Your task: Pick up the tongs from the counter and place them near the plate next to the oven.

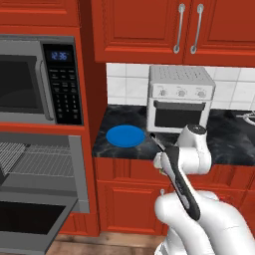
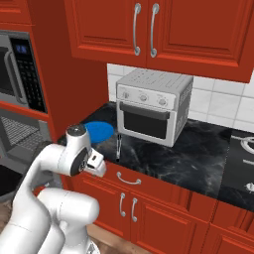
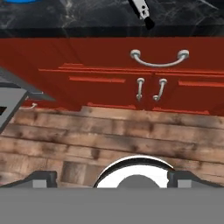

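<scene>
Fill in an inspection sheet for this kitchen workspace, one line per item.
Surface: black marbled counter over red cabinet fronts.
Job's things: tongs lie on the counter near its front edge, in front of the toaster oven; blue plate lies flat to their left, apart from them.
Clutter: nothing seen.
Hand: hand open, holding nothing, above counter height in front of the counter, pointing down at the wood floor.
Cables: nothing seen.
Surroundings: microwave above an open wall oven on the left; stove burner at the right edge; white tile backsplash.
</scene>
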